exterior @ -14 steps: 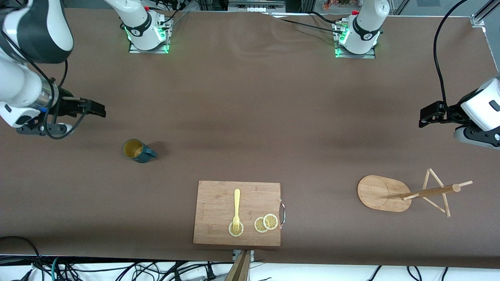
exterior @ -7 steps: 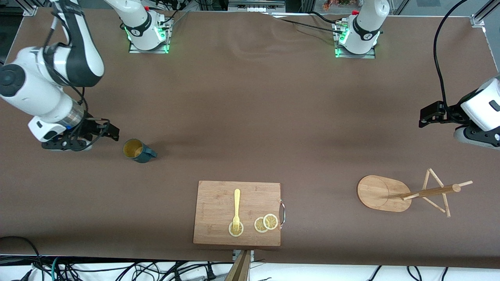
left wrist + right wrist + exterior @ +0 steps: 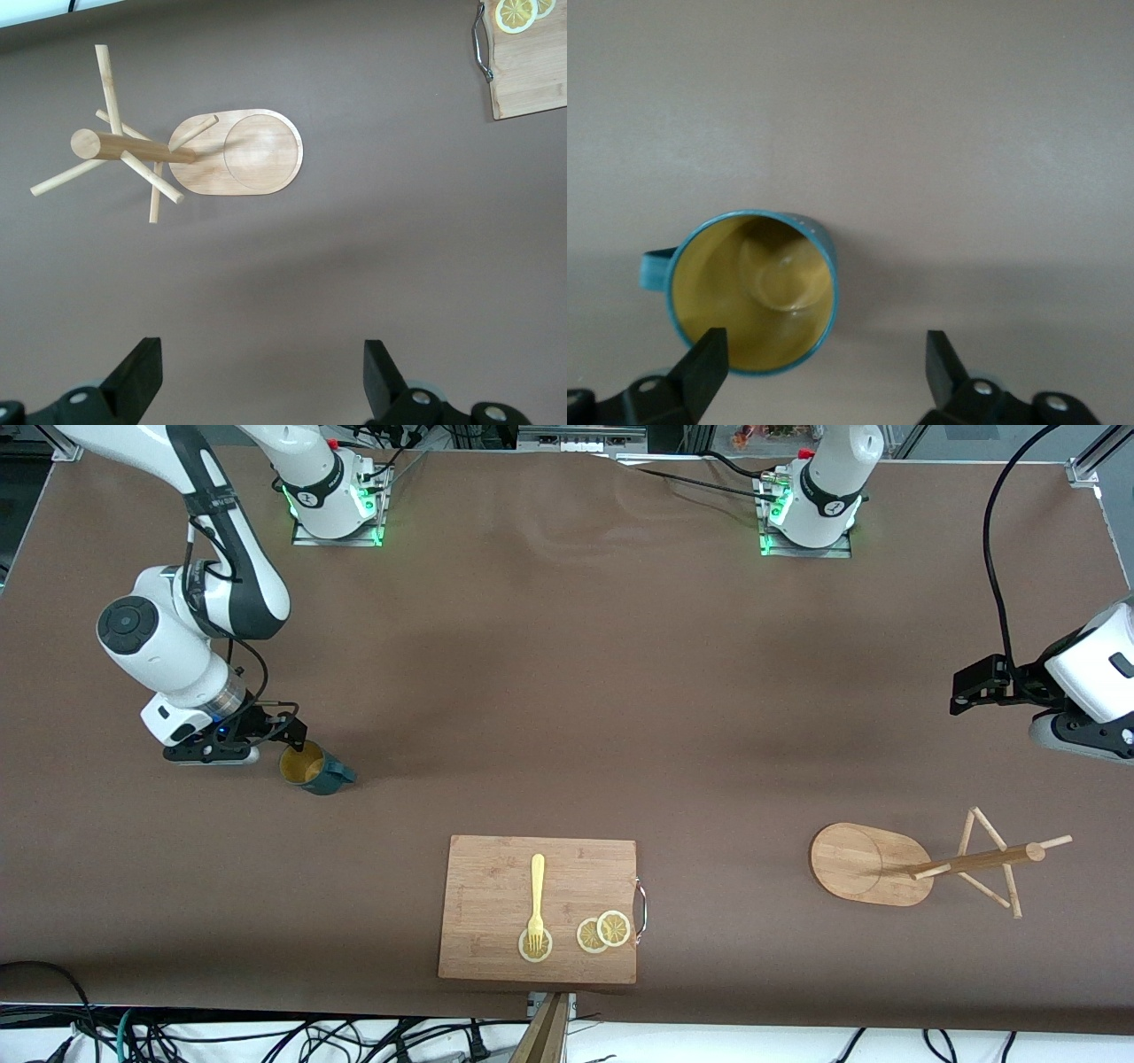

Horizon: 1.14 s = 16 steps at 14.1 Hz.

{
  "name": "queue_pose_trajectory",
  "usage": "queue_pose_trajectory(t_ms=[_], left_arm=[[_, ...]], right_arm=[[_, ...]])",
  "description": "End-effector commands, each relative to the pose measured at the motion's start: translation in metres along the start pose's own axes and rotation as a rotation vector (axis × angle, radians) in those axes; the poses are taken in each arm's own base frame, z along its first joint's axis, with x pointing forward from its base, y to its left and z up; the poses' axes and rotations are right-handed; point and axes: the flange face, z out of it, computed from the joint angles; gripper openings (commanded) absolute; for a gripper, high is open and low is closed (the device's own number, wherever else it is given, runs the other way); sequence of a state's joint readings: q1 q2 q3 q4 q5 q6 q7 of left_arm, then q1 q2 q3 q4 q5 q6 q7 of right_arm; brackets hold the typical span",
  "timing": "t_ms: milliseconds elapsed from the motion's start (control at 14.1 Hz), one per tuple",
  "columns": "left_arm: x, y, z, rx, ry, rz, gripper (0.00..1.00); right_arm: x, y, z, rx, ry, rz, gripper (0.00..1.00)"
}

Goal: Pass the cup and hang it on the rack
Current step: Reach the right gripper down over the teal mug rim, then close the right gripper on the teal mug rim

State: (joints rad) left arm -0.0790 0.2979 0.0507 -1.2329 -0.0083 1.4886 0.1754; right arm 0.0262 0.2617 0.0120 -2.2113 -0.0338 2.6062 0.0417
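The dark teal cup [image 3: 314, 769] stands upright on the table near the right arm's end, its yellowish inside showing and its handle pointing toward the table's middle. My right gripper [image 3: 289, 736] is open and hangs low over the cup's rim. In the right wrist view one fingertip [image 3: 704, 359] overlaps the cup [image 3: 753, 288], and the gripper [image 3: 824, 367] holds nothing. The wooden rack [image 3: 868, 864] stands on its oval base near the left arm's end. My left gripper [image 3: 961, 691] waits open and empty over the table above the rack [image 3: 239, 155].
A bamboo cutting board [image 3: 496, 868] lies near the table's front edge, with a yellow fork [image 3: 537, 890] and lemon slices [image 3: 603, 932] on it. Its corner shows in the left wrist view [image 3: 536, 84]. Cables hang along the front edge.
My right arm has swung in from the table's end and come down, bringing its open gripper to the cup's rim. The cup, the rack and the left arm have not moved.
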Motion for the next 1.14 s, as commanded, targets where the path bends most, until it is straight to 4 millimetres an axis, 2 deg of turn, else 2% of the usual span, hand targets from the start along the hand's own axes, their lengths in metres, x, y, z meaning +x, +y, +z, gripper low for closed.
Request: queue_pose_trajectory(t_ms=[0,142,213,355,497,568,993,1064], left_arm=[[0.003,-0.002,-0.005,-0.005,0.011,0.0,1.0],[0.003,-0.002,-0.006,-0.004,0.013,0.0,1.0],[0.003,-0.002,-0.006,-0.004,0.013,0.0,1.0],[0.003,-0.002,-0.005,-0.005,0.011,0.0,1.0],[0.003,-0.002,-0.006,-0.004,0.013,0.0,1.0],[0.003,-0.002,-0.006,-0.004,0.013,0.0,1.0],[0.003,-0.002,-0.005,-0.005,0.011,0.0,1.0],[0.003,-0.002,-0.005,-0.005,0.011,0.001,1.0]], right_arm=[[0.005,0.015,0.017,-0.014,0.032,0.0,0.87],[0.009,0.014,0.017,-0.013,0.066,0.004,0.8],[0.008,0.013,0.024,-0.012,0.058,0.007,0.71],[0.006,0.01,0.033,-0.011,0.061,-0.001,0.46],[0.006,0.01,0.036,-0.011,0.055,-0.007,0.1],[0.006,0.009,0.038,-0.011,0.054,-0.013,0.0],[0.022,-0.001,0.022,-0.007,0.077,-0.035,0.0],[0.026,-0.011,0.015,-0.006,0.067,-0.051,0.0]])
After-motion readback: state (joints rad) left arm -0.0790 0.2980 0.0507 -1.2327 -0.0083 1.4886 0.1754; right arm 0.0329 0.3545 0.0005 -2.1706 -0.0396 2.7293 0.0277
